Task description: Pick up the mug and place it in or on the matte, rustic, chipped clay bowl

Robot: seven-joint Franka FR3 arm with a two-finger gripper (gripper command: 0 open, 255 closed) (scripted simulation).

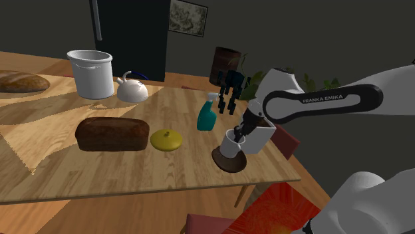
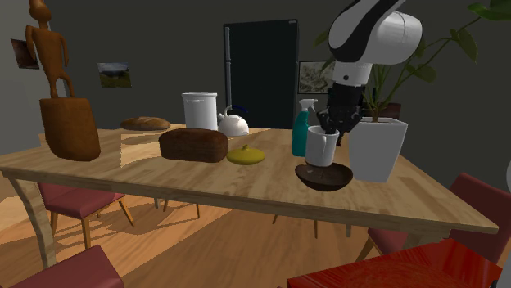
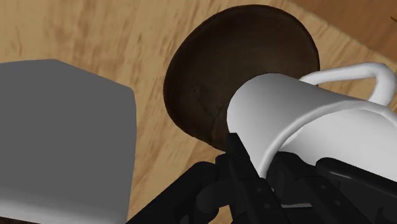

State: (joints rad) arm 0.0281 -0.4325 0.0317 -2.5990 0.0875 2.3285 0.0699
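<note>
Wooden table (image 1: 100, 174), fingers (image 3: 245, 184) clasping white mug (image 1: 234, 143) over brown bowl (image 1: 227, 162)

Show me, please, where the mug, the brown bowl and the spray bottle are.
mug (image 2: 320, 148), second exterior view, on its white side wall.
brown bowl (image 2: 324, 181), second exterior view, on its outer wall.
spray bottle (image 1: 206, 119), shoulder view, on its teal body.

We read one marking: the words "FRANKA EMIKA" in small white capitals, on the dark band of the white arm (image 1: 324, 98) in the shoulder view. The lettering runs along the link and rises slightly toward that view's right. On the framed picture (image 1: 188, 16) on the wall, we cannot make out any writing.
</note>
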